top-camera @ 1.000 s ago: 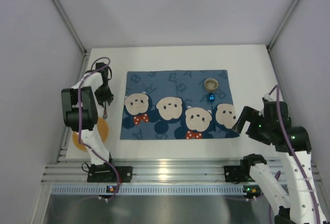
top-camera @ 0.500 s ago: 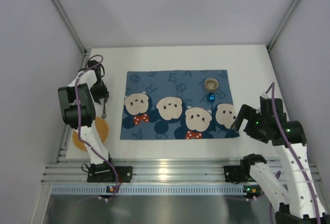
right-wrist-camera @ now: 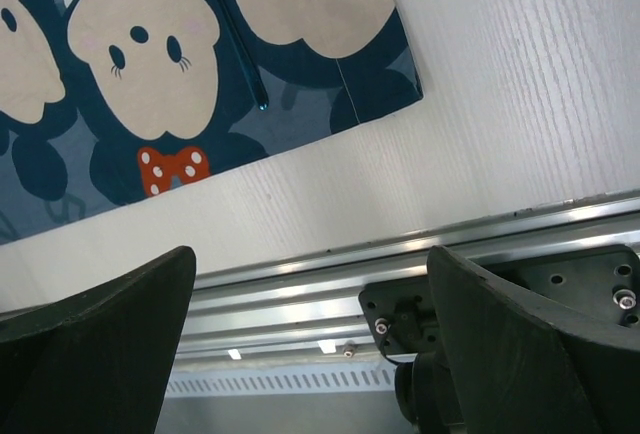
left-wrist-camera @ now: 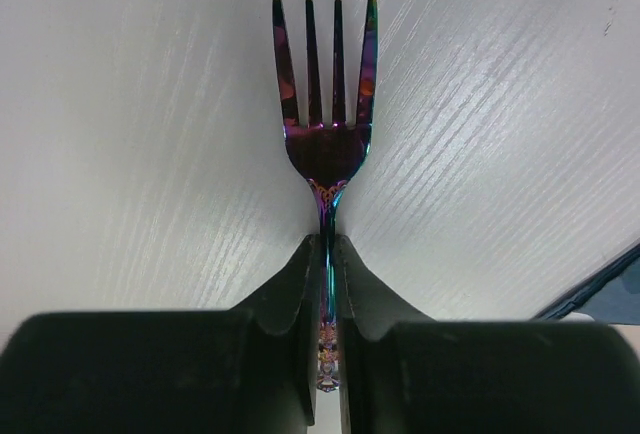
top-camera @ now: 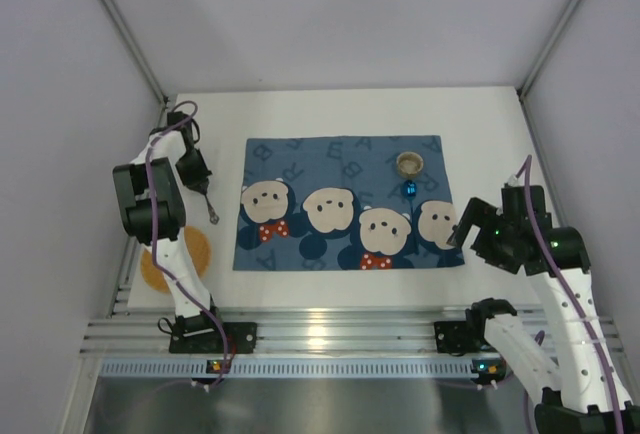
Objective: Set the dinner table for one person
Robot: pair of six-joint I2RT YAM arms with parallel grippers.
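Observation:
My left gripper [top-camera: 203, 192] is shut on the handle of an iridescent fork [top-camera: 211, 213] over the white dinner table [top-camera: 330, 114], left of the dark-blue mouse placemat [top-camera: 340, 204]. In the left wrist view the fork [left-wrist-camera: 325, 104] sticks out of the closed gripper [left-wrist-camera: 327, 254], tines away from the camera, above the table [left-wrist-camera: 150, 154]. My right gripper [top-camera: 464, 230] is open and empty by the placemat's near right corner. In its wrist view the gripper [right-wrist-camera: 315, 339] hangs over the metal rail [right-wrist-camera: 300, 284].
A small tan cup [top-camera: 410, 164] and a shiny blue utensil [top-camera: 408, 190] lie on the placemat's right part; a thin blue handle [right-wrist-camera: 240, 44] shows in the right wrist view. An orange plate [top-camera: 195, 251] lies by the left arm's base. The ribbed rail [top-camera: 320, 329] runs along the near edge.
The left gripper has shifted slightly back and turned, swinging the fork's head right toward the placemat. The right arm has moved a little lower and to the left.

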